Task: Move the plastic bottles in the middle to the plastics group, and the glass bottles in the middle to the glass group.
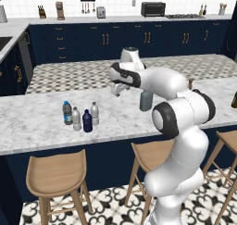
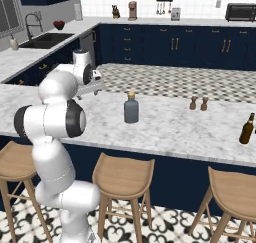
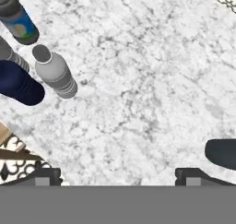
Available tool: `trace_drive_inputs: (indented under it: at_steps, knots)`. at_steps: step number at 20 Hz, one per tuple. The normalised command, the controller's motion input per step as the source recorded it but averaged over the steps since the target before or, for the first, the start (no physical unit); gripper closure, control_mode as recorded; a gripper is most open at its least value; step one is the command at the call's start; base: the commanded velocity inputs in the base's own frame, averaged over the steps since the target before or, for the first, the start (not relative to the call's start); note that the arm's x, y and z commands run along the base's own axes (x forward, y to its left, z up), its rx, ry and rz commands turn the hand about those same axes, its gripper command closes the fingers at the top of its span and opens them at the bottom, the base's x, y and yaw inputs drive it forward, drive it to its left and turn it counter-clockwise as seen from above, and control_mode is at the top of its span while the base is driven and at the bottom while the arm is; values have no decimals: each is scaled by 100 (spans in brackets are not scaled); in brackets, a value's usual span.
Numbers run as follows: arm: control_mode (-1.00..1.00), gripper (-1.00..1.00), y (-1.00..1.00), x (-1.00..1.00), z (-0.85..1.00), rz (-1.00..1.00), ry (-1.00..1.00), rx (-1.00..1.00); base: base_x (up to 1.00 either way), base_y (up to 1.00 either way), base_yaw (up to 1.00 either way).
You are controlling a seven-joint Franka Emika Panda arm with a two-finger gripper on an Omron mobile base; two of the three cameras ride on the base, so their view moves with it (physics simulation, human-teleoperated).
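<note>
— Being viewed nearest, what is being seen?
— Wooden stools (image 1: pixel 55 173) are being shown along the front edge of the marble bench (image 1: pixel 41 127).
— And the claw (image 1: pixel 118 90)?
— It is being held above the bench with its jaws spread wide, and nothing is being gripped.
— Where are the plastics being kept?
— Four bottles are being grouped at the left: the navy bottle (image 1: pixel 87 121) is being stood at the front, beside a clear grey bottle (image 1: pixel 76 119), with the pale-capped clear bottle (image 1: pixel 94 114) and the blue-labelled bottle (image 1: pixel 67 113) just behind.
— And the glass?
— The grey-green corked bottle (image 2: pixel 131 108) is being left mid-bench, well apart. A brown bottle (image 2: pixel 247 129) is being shown far right.
</note>
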Motion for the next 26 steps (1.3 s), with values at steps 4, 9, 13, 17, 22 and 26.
trace_drive_inputs:
  at_steps: [4,9,13,17,22,26]
  knots:
    - [-100,-100,-91,-4,22,-65,0,6,0,0,0]
    - [-100,-100,-98,0,27,-47,2,12,0,0,0]
    - [-100,-100,-63,2,1,-10,0,14,0,0,0]
    - [-100,-100,-60,9,0,0,-3,4,0,0,0]
    - [-100,-100,-26,32,0,0,0,0,0,0,0]
    - [-100,-100,-2,46,-4,0,0,0,0,0,0]
